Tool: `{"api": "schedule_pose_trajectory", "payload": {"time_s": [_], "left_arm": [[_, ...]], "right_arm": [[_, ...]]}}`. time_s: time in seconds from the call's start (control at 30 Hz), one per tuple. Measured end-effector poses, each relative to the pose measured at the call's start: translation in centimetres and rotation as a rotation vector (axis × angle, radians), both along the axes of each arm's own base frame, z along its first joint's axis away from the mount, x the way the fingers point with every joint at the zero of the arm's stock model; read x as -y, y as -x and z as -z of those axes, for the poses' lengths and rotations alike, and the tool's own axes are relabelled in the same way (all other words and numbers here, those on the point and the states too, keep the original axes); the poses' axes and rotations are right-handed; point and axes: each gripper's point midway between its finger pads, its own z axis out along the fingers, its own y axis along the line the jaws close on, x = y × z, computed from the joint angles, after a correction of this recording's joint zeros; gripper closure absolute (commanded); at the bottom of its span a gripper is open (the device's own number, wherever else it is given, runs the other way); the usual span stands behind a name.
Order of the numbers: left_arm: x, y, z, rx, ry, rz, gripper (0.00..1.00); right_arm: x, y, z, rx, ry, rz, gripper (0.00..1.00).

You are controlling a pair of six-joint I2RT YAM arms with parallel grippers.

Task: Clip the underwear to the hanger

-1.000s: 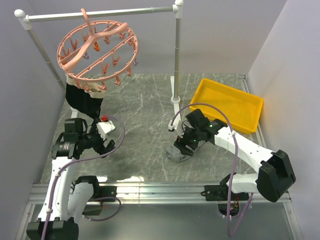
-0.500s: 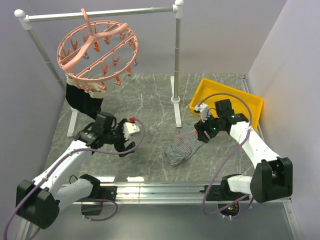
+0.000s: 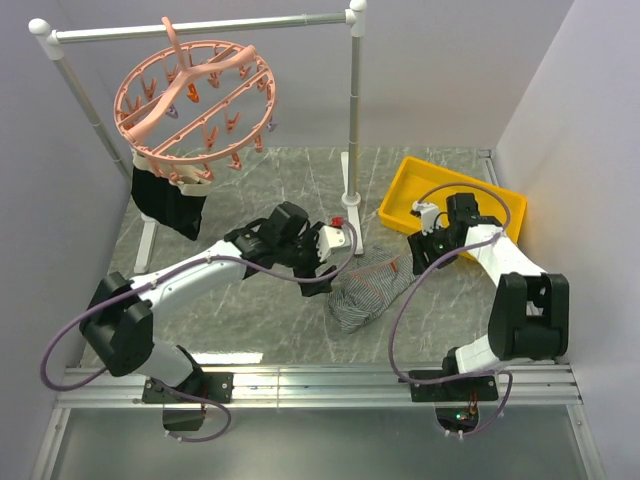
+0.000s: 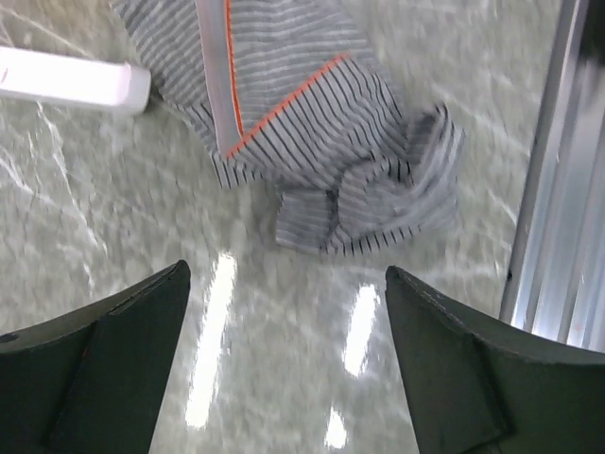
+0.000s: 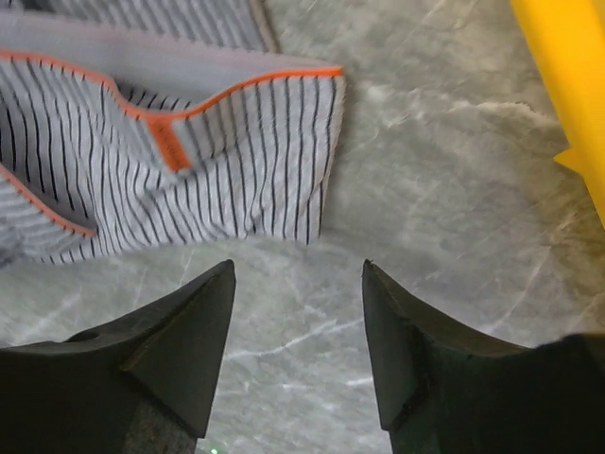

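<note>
The underwear (image 3: 362, 290), grey striped with orange trim, lies crumpled on the marble table at centre. It also shows in the left wrist view (image 4: 302, 132) and the right wrist view (image 5: 161, 161). The hanger (image 3: 195, 100), a salmon-pink ring with clips, hangs from the rail at the back left. My left gripper (image 3: 322, 280) is open and empty just left of the underwear, with bare table between its fingertips (image 4: 286, 272). My right gripper (image 3: 418, 260) is open and empty at the underwear's right edge, just off the cloth (image 5: 298, 268).
A black garment (image 3: 170, 205) hangs clipped under the hanger. The grey rail (image 3: 200, 27) stands on an upright post (image 3: 353, 120) with a white foot (image 4: 66, 80) behind the underwear. A yellow tray (image 3: 455, 205) sits right of my right gripper (image 5: 567, 76). The table's metal front edge (image 4: 558, 189) is close.
My left arm swung right across the table to the underwear. My right gripper drew the underwear up and right, stretching it out, then came off the cloth near the tray.
</note>
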Motion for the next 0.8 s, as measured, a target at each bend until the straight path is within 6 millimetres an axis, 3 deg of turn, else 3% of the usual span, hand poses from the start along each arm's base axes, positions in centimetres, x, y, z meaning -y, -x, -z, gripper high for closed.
{"api": "schedule_pose_trajectory", "payload": {"time_s": [0.27,0.53,0.57,0.7,0.8], "left_arm": [[2.7,0.1,0.4,0.010,0.016,-0.010,0.09],[3.1,-0.7,-0.6,0.018,0.042,-0.055,0.09],[3.1,-0.7,-0.7,0.019,0.042,-0.055,0.09],[2.4,-0.2,-1.1,0.042,0.044,-0.036,0.09],[1.9,0.6,-1.4,0.058,0.053,-0.006,0.15]], "right_arm": [[-0.4,-3.4,0.6,0.006,-0.035,0.106,0.43],[-1.6,-4.0,3.4,-0.047,-0.033,0.114,0.51],[-1.8,-3.9,3.7,-0.054,-0.032,0.109,0.54],[-2.5,-3.8,3.9,-0.061,-0.042,0.079,1.00],[-3.2,-3.4,3.6,-0.073,-0.073,0.072,1.00]]}}
